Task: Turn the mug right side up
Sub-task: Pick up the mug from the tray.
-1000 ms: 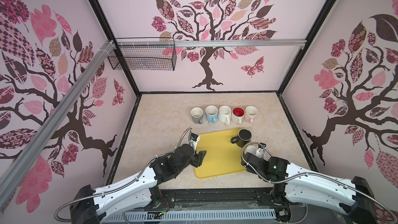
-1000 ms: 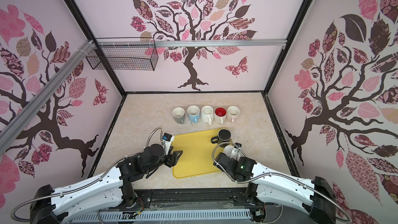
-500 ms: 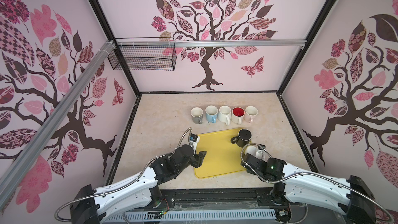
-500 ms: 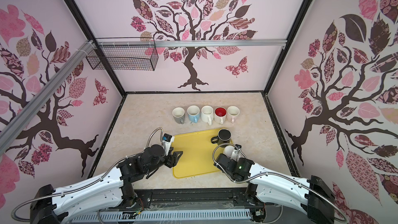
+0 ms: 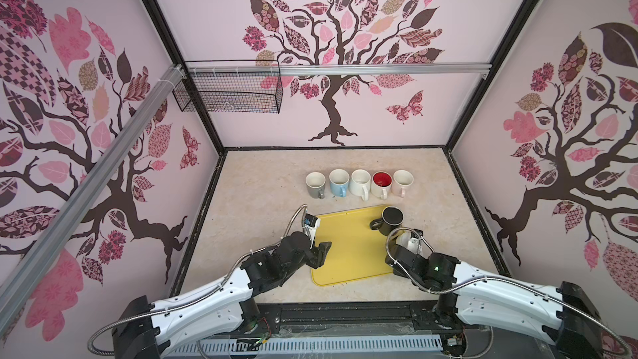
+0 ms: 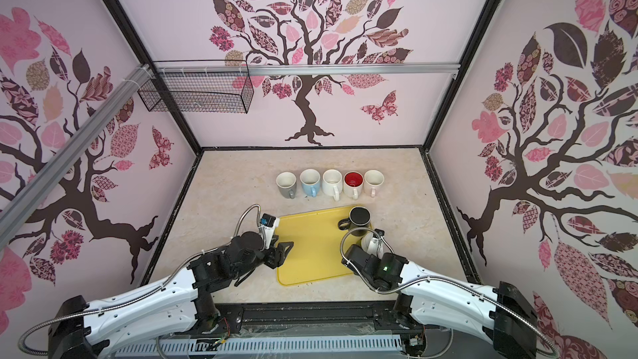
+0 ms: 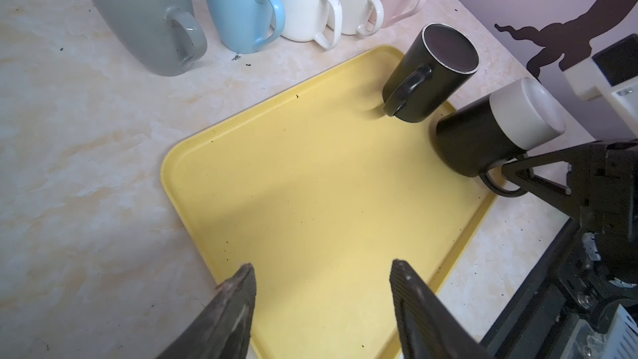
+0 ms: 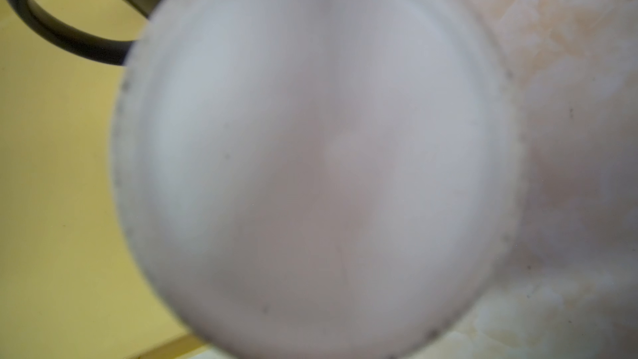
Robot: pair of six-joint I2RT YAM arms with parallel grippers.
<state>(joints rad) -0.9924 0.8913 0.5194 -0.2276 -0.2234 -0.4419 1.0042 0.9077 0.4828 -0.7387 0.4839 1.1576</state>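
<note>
Left wrist view: black ceramic mug with a white base point(image 7: 483, 139), upside down at the right edge of the yellow plastic tray point(image 7: 293, 184), just beside an inverted all-black mug point(image 7: 428, 77); its handle is clenched by the right gripper point(image 7: 514, 174); the left gripper point(image 7: 321, 288) is held spread and empty over the tray's left edge.

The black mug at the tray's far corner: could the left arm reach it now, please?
Probably yes. The left claw is open, the tray between it and the black mug is bare, and its handle faces that way. The right claw, shut on the neighbouring mug, is close, though.
</note>
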